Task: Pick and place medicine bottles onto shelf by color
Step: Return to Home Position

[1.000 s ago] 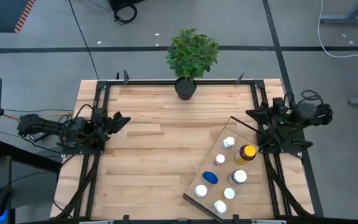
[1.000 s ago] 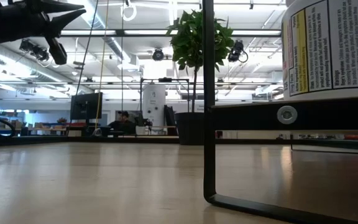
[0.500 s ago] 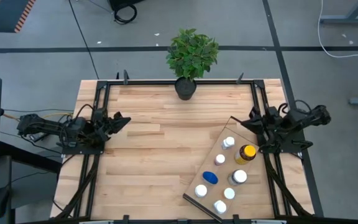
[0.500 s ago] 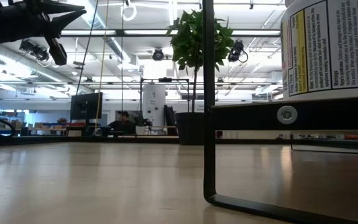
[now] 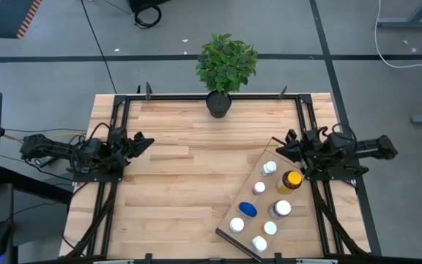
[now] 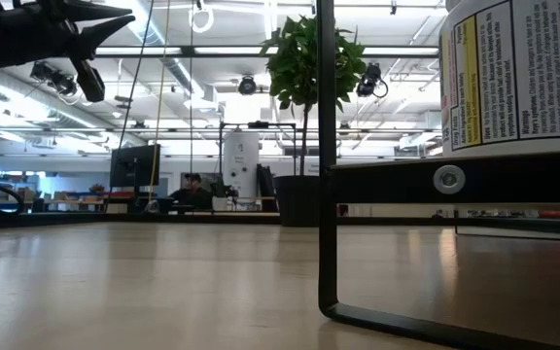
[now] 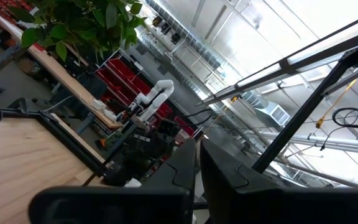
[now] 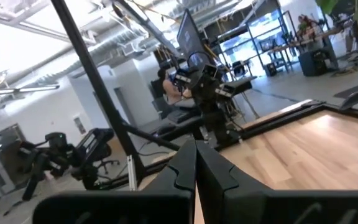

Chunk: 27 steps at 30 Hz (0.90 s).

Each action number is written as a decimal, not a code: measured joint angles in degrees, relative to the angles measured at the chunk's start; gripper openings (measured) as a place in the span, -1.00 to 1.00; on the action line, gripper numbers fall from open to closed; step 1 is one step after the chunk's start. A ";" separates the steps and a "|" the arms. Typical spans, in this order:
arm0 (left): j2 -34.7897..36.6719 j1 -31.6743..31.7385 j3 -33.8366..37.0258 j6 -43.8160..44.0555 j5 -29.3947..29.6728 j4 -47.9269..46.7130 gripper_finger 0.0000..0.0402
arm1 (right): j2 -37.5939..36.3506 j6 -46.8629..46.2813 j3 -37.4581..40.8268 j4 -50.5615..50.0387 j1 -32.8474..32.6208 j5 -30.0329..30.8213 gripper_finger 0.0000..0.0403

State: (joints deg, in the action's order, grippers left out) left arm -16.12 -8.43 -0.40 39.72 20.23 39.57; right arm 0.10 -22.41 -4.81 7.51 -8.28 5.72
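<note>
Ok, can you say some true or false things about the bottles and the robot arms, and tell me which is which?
1. Every medicine bottle stands on the shelf. True.
2. The right gripper holds the blue-capped bottle. False: that bottle stands on the shelf, and the gripper is shut and empty.
3. The potted plant stands at the table's edge. True.
4. The left gripper hangs over the shelf. False: it sits at the table's left side, away from the shelf.
</note>
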 joint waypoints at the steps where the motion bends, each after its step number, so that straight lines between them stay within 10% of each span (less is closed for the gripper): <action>1: 0.00 0.00 0.00 0.02 0.00 0.02 -0.87 | 0.00 -0.03 0.40 0.90 1.15 -1.27 -0.95; 27: 0.00 0.00 0.02 0.02 -0.02 0.02 -0.88 | 0.15 -1.60 -5.88 1.87 10.52 -5.78 -0.95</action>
State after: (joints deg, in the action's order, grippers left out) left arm -16.12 -8.43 -0.38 39.75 20.21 39.59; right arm 0.25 -24.01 -10.69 9.38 2.24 -0.05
